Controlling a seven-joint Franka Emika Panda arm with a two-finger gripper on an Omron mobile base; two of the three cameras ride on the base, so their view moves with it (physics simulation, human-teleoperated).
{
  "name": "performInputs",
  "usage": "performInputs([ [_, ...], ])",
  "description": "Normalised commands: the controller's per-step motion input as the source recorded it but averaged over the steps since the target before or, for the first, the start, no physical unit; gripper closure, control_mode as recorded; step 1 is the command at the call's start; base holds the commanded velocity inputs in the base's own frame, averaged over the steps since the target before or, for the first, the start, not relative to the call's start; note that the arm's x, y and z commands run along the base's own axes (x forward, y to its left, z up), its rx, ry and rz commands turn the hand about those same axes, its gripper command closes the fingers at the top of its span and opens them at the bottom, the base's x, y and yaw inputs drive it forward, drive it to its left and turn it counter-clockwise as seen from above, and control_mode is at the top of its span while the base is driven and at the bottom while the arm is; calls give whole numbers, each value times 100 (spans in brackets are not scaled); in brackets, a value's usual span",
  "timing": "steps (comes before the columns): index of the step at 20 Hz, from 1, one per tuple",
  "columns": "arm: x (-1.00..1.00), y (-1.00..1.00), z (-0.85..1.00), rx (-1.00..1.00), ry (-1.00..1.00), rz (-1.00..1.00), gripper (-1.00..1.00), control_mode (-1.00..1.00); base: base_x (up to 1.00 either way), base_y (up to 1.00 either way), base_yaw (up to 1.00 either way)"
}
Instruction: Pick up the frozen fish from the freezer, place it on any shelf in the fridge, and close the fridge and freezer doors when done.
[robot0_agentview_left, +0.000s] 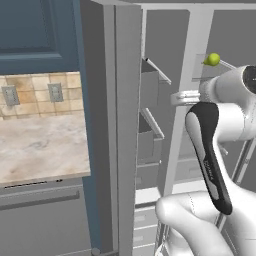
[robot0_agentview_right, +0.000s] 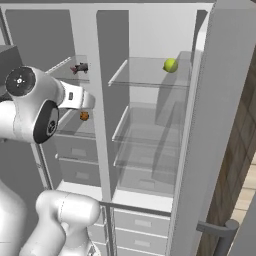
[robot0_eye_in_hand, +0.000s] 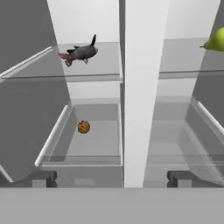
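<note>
The frozen fish (robot0_eye_in_hand: 79, 53), small and dark grey with a reddish tail, lies on an upper level of the freezer (robot0_agentview_right: 75, 150), left of the white divider (robot0_eye_in_hand: 140, 87). It also shows in the right base view as the fish (robot0_agentview_right: 80, 67). My gripper (robot0_eye_in_hand: 111, 179) is open and empty, its fingertips (robot0_eye_in_hand: 41, 178) wide apart, and it stands in front of and below the fish, not touching it. The fridge (robot0_agentview_right: 150, 165) on the right has a glass shelf (robot0_agentview_right: 150, 75) carrying a yellow-green pear (robot0_agentview_right: 170, 65). Both doors stand open: the freezer door (robot0_agentview_left: 125, 125) and the fridge door (robot0_agentview_right: 220, 125).
A small brown ball (robot0_eye_in_hand: 83, 127) sits in the freezer bin below the fish. White drawers (robot0_agentview_right: 145, 225) fill the bottom of the unit. A marble counter (robot0_agentview_left: 40, 145) and dark blue cabinet (robot0_agentview_left: 35, 30) lie left of the freezer door. A wooden wall (robot0_agentview_right: 240, 165) stands behind the fridge door.
</note>
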Motion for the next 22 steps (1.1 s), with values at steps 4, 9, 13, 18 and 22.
performInputs([
  [4, 5, 35, 26, 19, -16, 0, -100, -100, 0, 0, 0],
  [9, 7, 36, 29, 17, -6, 0, -100, -100, 0, 0, 0],
  [13, 9, 18, 33, 13, 4, 0, -100, -100, 0, 0, 0],
  [18, 11, 1, 31, 14, 23, 0, -100, -100, 0, 0, 0],
  [22, 0, 0, 7, 1, 7, 0, -100, -100, 0, 0, 0],
])
